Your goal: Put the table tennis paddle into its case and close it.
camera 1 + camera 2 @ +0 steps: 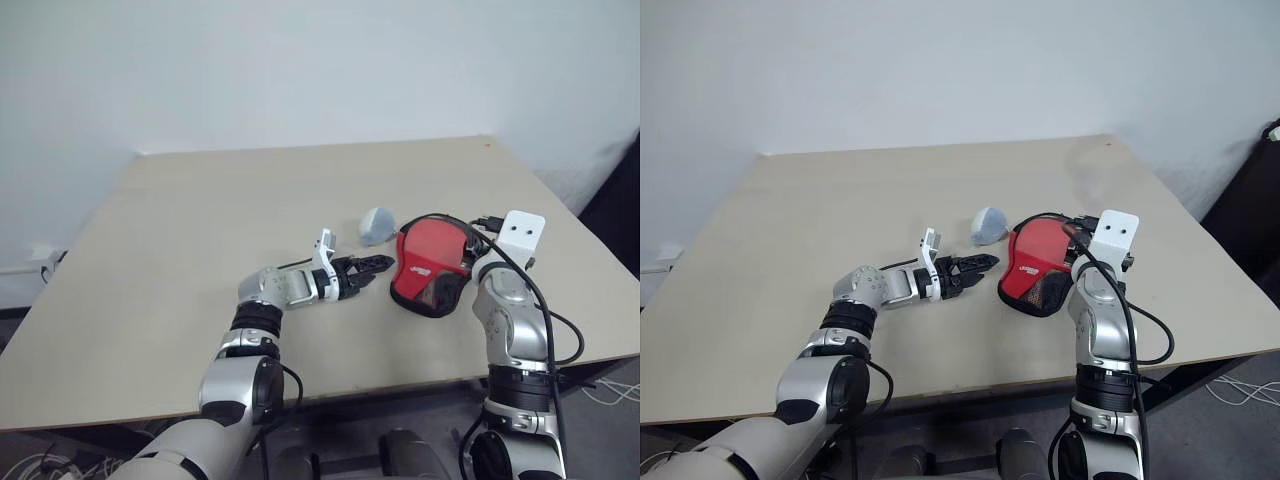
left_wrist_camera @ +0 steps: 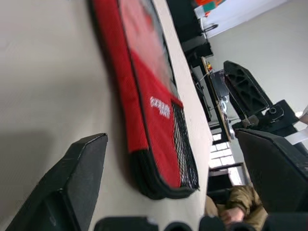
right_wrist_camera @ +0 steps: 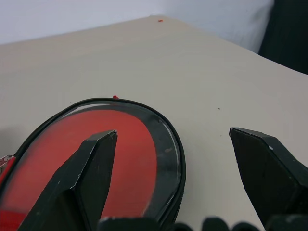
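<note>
Beside case, left gripper level, spread.

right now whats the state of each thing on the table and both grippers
case: flat on the table, looks closed, red showing through its clear window
grey-white lump: resting beside the case
left gripper: open, near the case, holding nothing
right gripper: open over the case, holding nothing

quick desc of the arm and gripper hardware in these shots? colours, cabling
Silver-grey metal arm links with black ribbed joint rings. The left gripper and right gripper each have two black wedge-shaped fingers. A white box with two dark dots sits on the right wrist, black cables looping along that forearm.
</note>
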